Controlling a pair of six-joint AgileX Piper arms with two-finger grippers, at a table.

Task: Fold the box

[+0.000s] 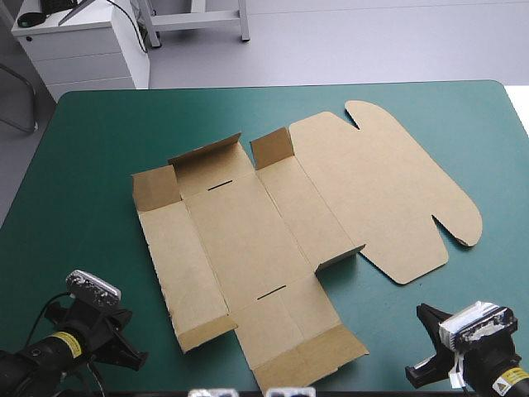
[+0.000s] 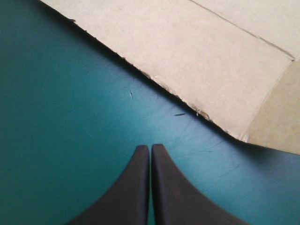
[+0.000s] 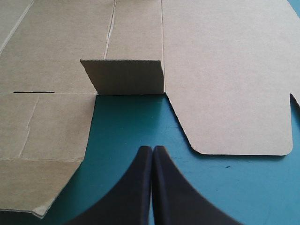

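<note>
Box mostly flat on counter; looks light, stiff, likely bends only at creases. Grab raised flap by its edge. Left gripper, right gripper: jaws closed, empty.

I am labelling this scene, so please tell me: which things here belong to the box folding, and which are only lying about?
For the job: box, flat with some flaps raised; left gripper, shut; right gripper, shut.
Lying about: nothing loose shows; only the table under the box.
</note>
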